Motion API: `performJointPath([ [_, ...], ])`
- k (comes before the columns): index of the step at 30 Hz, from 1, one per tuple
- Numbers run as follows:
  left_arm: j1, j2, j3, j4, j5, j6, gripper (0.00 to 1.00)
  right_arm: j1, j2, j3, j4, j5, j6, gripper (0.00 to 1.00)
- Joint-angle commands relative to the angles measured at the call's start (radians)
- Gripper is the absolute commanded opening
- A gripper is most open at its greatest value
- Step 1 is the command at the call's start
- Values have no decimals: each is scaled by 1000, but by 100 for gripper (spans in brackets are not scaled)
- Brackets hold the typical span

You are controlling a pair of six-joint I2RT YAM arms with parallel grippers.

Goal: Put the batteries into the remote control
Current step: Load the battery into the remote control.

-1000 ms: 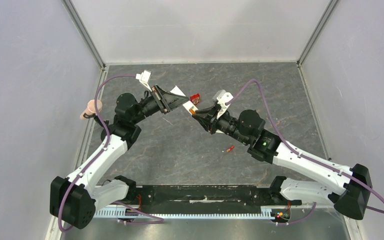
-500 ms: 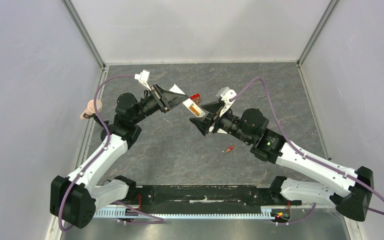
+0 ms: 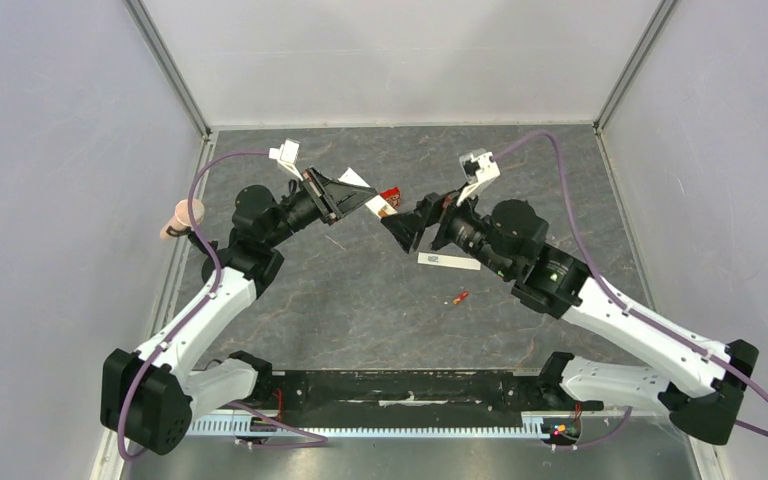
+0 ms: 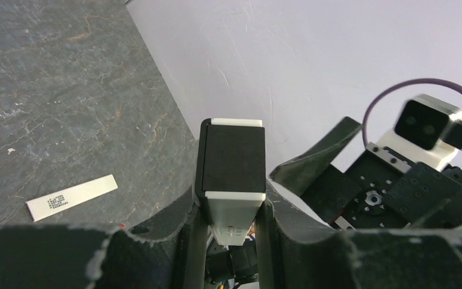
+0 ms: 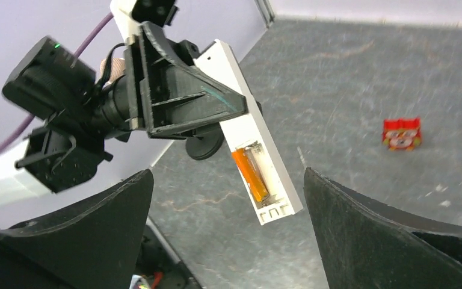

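Your right fingers (image 3: 410, 220) have let go: a second ago they were pressed in at the lower end of the remote control (image 5: 249, 129), and now they stand spread wide with nothing between them, drawn back a little toward the far right so the tips sit just apart from it. The seated battery (image 5: 251, 174), orange with a yellowish end, lies in the recess near the remote's lower end, filling one side of it. Your left fingers (image 4: 231, 211) have not shifted; they pinch the remote control by its sides and hold it tilted in the air above the tabletop (image 3: 360, 310), recess face turned toward the right wrist. With the right arm swung back, the white cover strip (image 3: 449, 261) now shows flat on the tabletop below that wrist, a spot the arm covered before. The loose battery (image 3: 460, 297) lies where it did, nearer you than the strip. The small red box (image 5: 402, 133) rests beyond the remote, unmoved.
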State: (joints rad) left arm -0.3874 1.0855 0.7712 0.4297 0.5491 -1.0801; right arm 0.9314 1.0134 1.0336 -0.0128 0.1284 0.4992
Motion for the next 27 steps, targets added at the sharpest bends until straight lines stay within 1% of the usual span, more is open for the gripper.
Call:
performJointPath([
  [1,1,-24,10,72,-28,14,2,-26,60,63,-135,19,358,98],
  [4,1,-22,11,76,-26,26,2,-48,49,27,-98,20,497,98],
  [8,1,-24,10,78,-26,29,2,-83,47,-6,-82,18,612,98],
  [13,1,-30,4,74,-29,20,2,-107,61,-53,5,-47,674,98],
  [14,1,-30,5,68,-32,9,2,-109,63,-65,5,-48,700,98],
  [18,1,-29,4,81,-28,-37,2,-118,55,-122,101,-65,747,98],
  [27,0,-38,-18,84,-35,-55,2,-129,103,-95,152,-104,760,98],
])
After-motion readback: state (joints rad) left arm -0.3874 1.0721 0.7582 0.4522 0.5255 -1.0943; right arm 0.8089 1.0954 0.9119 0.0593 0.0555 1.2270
